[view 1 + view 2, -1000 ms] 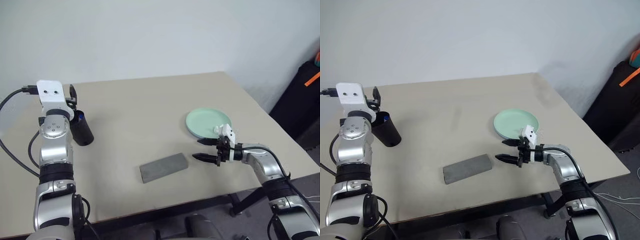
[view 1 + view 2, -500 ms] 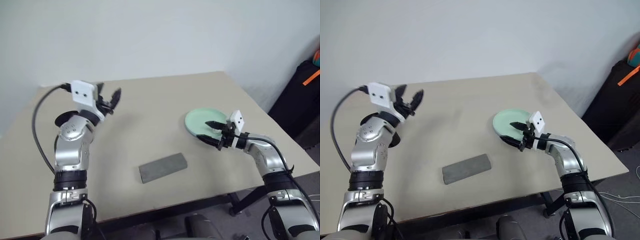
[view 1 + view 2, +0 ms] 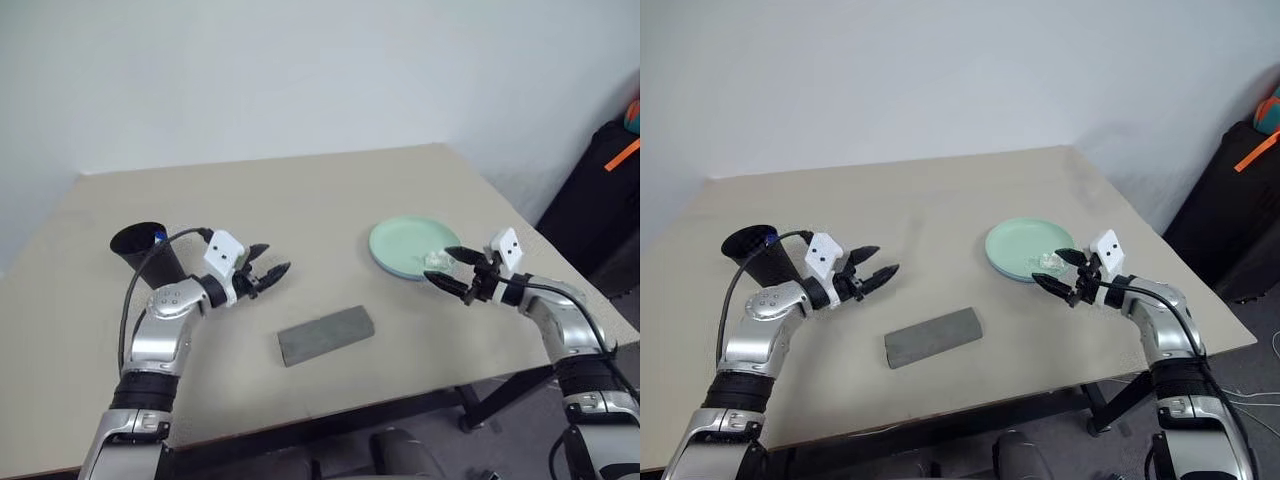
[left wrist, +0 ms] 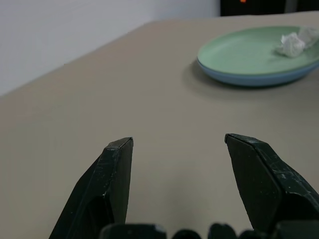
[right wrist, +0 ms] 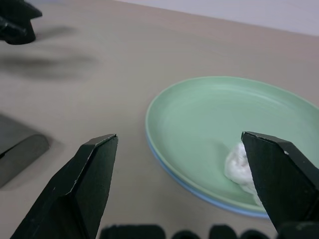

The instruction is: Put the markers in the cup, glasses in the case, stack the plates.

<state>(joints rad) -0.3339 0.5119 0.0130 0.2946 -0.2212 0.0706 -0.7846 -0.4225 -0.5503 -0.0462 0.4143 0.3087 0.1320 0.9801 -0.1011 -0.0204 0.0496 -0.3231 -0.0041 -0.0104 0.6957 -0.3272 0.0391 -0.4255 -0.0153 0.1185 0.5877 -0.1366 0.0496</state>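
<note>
The 2 round shallow plates, mint green on top of light blue, sit already stacked, right of the grey felt-covered oblong glasses case, with a small crumpled white tissue lying on the top plate's near side. The case is shut and lies flat near the front middle of the beige table; I read that as glasses inside, though nothing confirms it. The tall matte black tapered cup stands left of the case, upright, with a blue marker end poking over its rim, so markers look done too. The left gripper hangs between cup and case, jaws well apart and holding nothing. The right gripper hovers at the plates' near edge, right of the case, jaws spread wide, also holding nothing; probably just clearing out. Versus 1 second ago: the left gripper was up at the cup and has since swung down and toward the case; the right one has backed off from beside the case toward the plates. Cup, case and plates haven't shifted.
</note>
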